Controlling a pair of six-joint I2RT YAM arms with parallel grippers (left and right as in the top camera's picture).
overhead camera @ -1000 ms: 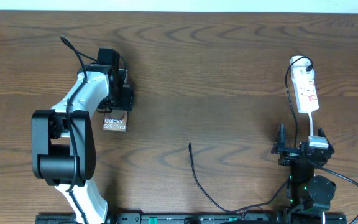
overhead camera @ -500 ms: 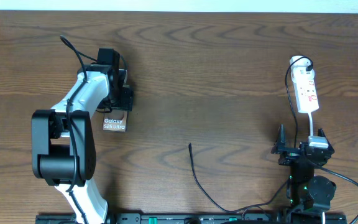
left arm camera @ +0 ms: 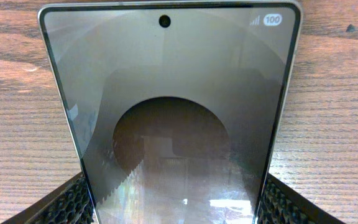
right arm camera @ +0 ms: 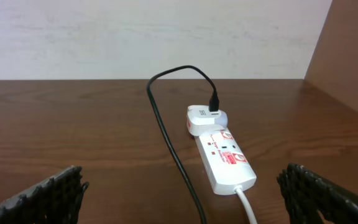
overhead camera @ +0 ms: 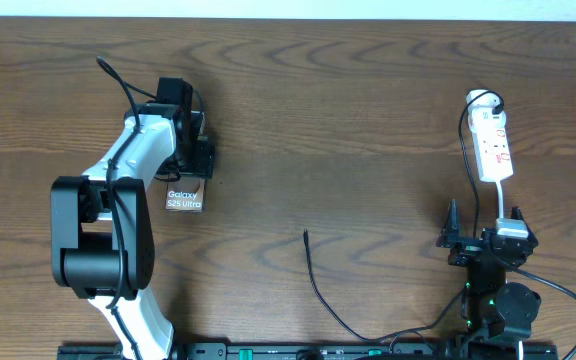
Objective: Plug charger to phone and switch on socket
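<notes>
- Brown wood-grain table (overhead camera: 368,90) fills the overhead view. A pale wall (right arm camera: 166,31) runs along its far edge, and a brown panel (right arm camera: 350,50) rises at the right in the right wrist view.
- At the left, the white-and-black left arm (overhead camera: 133,160) reaches over a slim rectangular phone (overhead camera: 184,199) lying flat on the wood, screen up.
- White lettering on the phone reads "Galaxy S25 Ultra". The left wrist view shows a "100" badge in one screen corner and a round camera hole at mid-edge.
- The left gripper (left arm camera: 179,202) is closed on the phone, with its 2 black ridged pads (left arm camera: 73,202) against the long edges.
- A broad stretch of bare wood separates the phone from the long thin black charger (overhead camera: 308,258). Its small plug tip lies free near the middle, well apart from the phone, and the cable curves off toward the near edge.
- At the right, the right gripper (right arm camera: 180,186) holds nothing. Its jaws are spread wide and level with the table, and they point at the socket.
- The narrow white socket (right arm camera: 225,155), a power strip with red marks, lies near the far right edge. Its print is too small to read.
- A white adapter (right arm camera: 202,118) with a black lead sits plugged in at the far end of the socket.
- The white lead (right arm camera: 247,205) leaves the near end of the socket.
</notes>
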